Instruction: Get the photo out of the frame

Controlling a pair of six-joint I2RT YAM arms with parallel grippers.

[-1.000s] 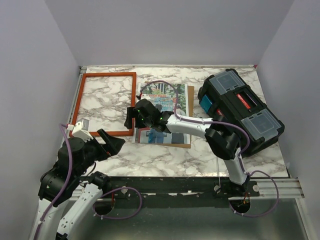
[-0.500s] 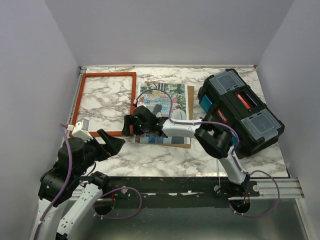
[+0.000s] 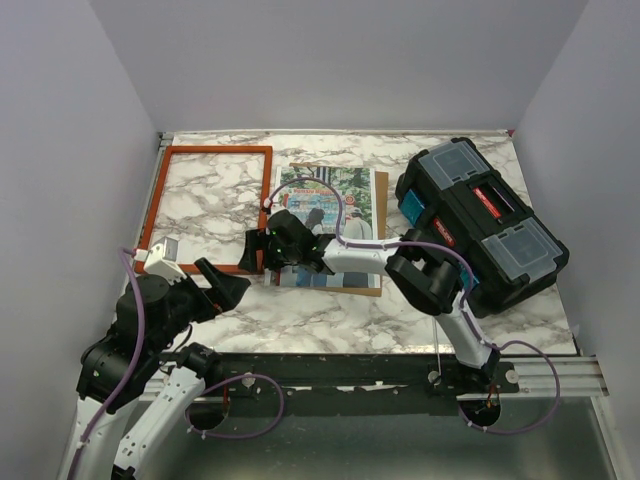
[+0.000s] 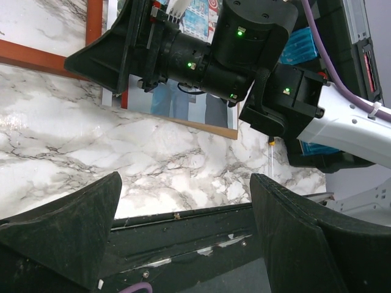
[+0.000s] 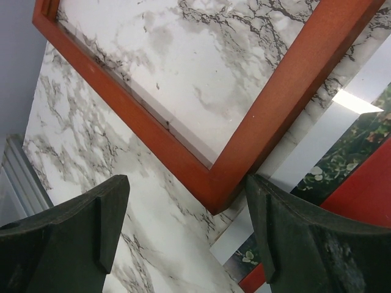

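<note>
The orange-red frame (image 3: pixel 220 150) lies flat at the back left, with bare marble showing through it. To its right the photo (image 3: pixel 330 195) lies face up on a brown board (image 3: pixel 350 289). My right gripper (image 3: pixel 256 252) is open and low between them. In the right wrist view its jaws stand either side of the frame's (image 5: pixel 220 189) near right corner, with the photo's white border (image 5: pixel 317 146) beside one finger (image 5: pixel 287 238). My left gripper (image 3: pixel 228 278) hangs open and empty above the table's front left.
A black toolbox (image 3: pixel 480 220) with blue and red parts takes up the table's right side. The right arm's wrist and cable lie over the photo's near half. In the left wrist view the table's front edge rail (image 4: pixel 183 217) runs just below my open left gripper (image 4: pixel 183 195).
My right gripper has slid left and a little nearer, off the photo toward the frame's near right corner. The frame's near end has shifted slightly left; the left arm and photo have not moved.
</note>
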